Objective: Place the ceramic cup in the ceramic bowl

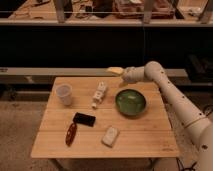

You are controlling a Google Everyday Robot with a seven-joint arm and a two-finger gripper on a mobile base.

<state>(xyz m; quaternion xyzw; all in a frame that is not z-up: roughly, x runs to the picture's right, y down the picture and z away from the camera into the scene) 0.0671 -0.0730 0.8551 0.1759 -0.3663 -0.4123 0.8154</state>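
The ceramic cup point(63, 94) is small, plain and white. It stands upright on the left part of the wooden table point(140, 135). The dark green ceramic bowl point(131, 102) sits on the right part of the table and looks empty. My gripper point(116, 70) is at the end of the white arm point(170, 92), which reaches in from the right. It hovers over the table's far edge, behind and slightly left of the bowl, far from the cup. Nothing shows in it.
A white bottle-like object point(99, 94) lies between cup and bowl. A black flat object point(84, 119), a reddish-brown elongated object point(71, 133) and a white packet-like object point(110, 136) lie nearer the front. A dark bench and shelf stand behind the table.
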